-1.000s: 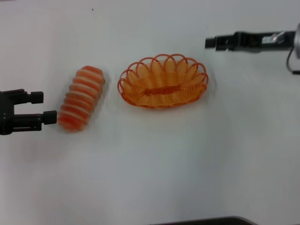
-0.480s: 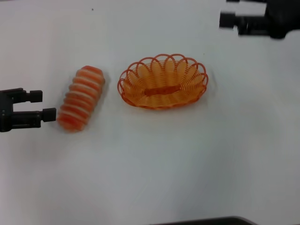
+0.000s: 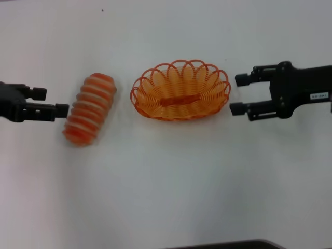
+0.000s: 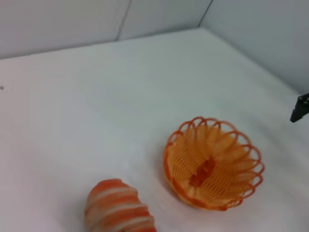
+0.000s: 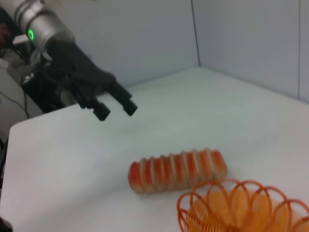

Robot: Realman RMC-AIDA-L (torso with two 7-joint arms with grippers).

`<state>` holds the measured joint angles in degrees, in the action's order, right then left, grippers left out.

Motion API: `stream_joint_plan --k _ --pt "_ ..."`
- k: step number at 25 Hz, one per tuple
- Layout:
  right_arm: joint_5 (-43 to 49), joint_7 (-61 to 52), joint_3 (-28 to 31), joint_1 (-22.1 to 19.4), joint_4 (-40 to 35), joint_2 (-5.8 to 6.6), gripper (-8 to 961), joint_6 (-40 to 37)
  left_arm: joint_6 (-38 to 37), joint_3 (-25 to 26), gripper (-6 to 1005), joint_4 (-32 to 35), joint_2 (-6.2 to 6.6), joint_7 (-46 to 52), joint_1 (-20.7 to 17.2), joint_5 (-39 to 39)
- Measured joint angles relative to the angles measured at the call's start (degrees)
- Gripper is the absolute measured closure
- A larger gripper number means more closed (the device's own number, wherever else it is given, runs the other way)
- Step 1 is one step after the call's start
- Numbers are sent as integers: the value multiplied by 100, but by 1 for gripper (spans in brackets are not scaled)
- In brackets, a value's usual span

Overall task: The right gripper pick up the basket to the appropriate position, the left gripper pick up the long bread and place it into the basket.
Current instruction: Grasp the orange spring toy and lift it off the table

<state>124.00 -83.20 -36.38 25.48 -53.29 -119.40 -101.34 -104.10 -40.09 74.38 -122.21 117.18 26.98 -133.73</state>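
Note:
The orange wire basket (image 3: 180, 90) sits empty on the white table, near the middle of the head view; it also shows in the left wrist view (image 4: 214, 163) and the right wrist view (image 5: 246, 208). The long bread (image 3: 90, 108) lies to its left, slanted, also seen in the left wrist view (image 4: 119, 211) and the right wrist view (image 5: 177, 170). My right gripper (image 3: 239, 94) is open, just right of the basket's rim, not touching it. My left gripper (image 3: 52, 101) is open just left of the bread; it shows far off in the right wrist view (image 5: 115, 108).
The white table (image 3: 171, 181) stretches wide in front of the objects. Pale walls meet at a corner (image 4: 205, 14) behind the table. A dark edge (image 3: 228, 244) shows at the bottom of the head view.
My right gripper came down from the far right top to beside the basket's right rim. My left gripper shifted slightly toward the bread. Basket and bread did not move.

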Motion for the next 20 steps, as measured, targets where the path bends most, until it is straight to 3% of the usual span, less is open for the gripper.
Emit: stream_joint_plan --k 2,4,10,20 --pt "110 14 -90 4 79 2 165 110 63 -160 178 272 -133 224 73 -225" --pt "205 -1 -140 4 134 2 168 219 196 -440 180 383 -184 520 123 -372" --pt "245 -8 -159 17 315 2 174 394 1194 -1704 186 192 -186 1219 95 -449" --pt "248 -7 -182 21 407 -6 173 449 2643 -2368 191 -498 -194 1618 90 -569"
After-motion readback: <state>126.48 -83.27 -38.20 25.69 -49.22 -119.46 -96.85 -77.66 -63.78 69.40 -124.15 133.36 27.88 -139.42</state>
